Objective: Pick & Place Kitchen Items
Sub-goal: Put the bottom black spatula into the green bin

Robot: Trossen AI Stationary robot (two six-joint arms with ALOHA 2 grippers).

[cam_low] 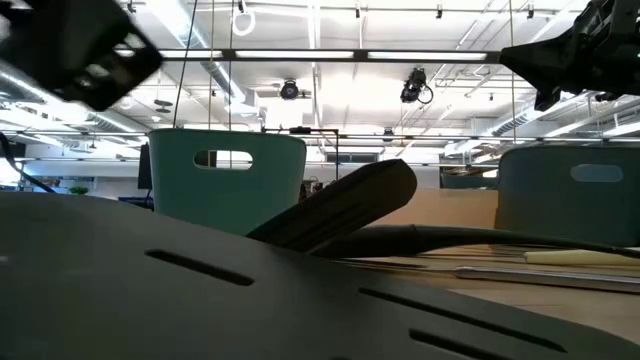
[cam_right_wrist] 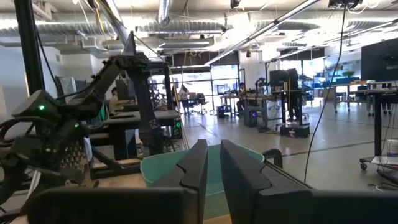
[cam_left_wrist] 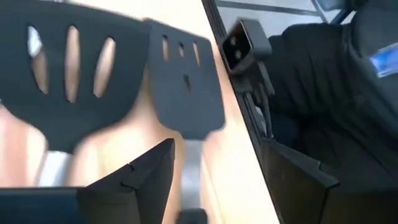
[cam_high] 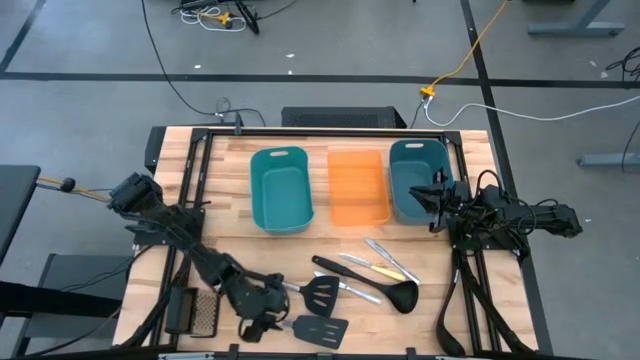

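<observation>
Two black slotted spatulas lie flat on the table near its near edge, one (cam_high: 320, 292) farther in and one (cam_high: 322, 328) closest to the edge. A black ladle (cam_high: 370, 282), silver table knives (cam_high: 385, 252) and a yellow-handled knife (cam_high: 388, 270) lie to their right. My left gripper (cam_high: 270, 318) is open and low over the near spatula (cam_left_wrist: 186, 81). In the left wrist view its fingers (cam_left_wrist: 146, 180) stand on either side of that spatula's handle (cam_left_wrist: 193, 165). My right gripper (cam_high: 436, 196) is shut and empty above the right teal bin (cam_high: 415, 175).
A teal bin (cam_high: 281, 190) and an orange bin (cam_high: 358, 187) stand at the middle of the far side, beside the right teal bin. A mesh grater (cam_high: 205, 312) lies at the near left. The table's near edge with its black frame (cam_left_wrist: 249, 56) runs close beside the left gripper.
</observation>
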